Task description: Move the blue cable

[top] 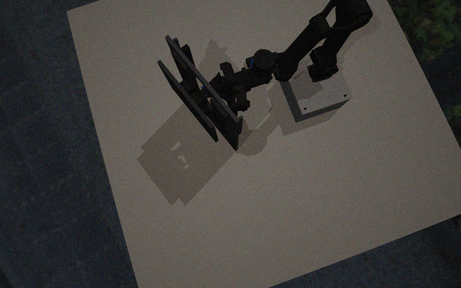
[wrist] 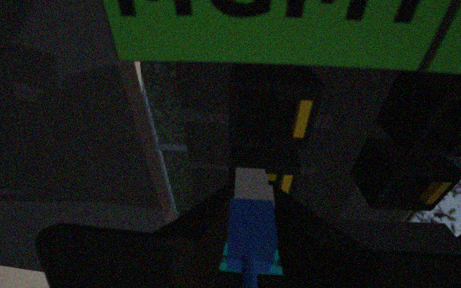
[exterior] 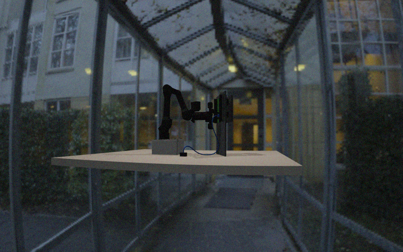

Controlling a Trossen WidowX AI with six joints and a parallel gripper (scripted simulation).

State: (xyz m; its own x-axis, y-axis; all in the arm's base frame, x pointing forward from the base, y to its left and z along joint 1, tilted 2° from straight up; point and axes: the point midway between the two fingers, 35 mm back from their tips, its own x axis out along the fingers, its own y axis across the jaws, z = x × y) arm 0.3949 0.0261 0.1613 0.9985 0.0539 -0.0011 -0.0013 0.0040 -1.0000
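Blue plug (exterior: 218, 116) (wrist: 252, 232) | clamped between claw (top: 207, 91) (exterior: 216, 115) (wrist: 251, 194) fingertips | long axis toward wrist-view 12 o'clock, green label (exterior: 218, 105) (wrist: 270, 44) beyond

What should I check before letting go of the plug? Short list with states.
1. Plug between the fingers: ok, gripper shut on it.
2. Cable slack: ok, it droops in a loop.
3. CONSOLE label readable in wrist view: not ok, no such wording shows.
4. Plug in lower server's port: cannot tell, too dark.
5. Tab clicked in: cannot tell.
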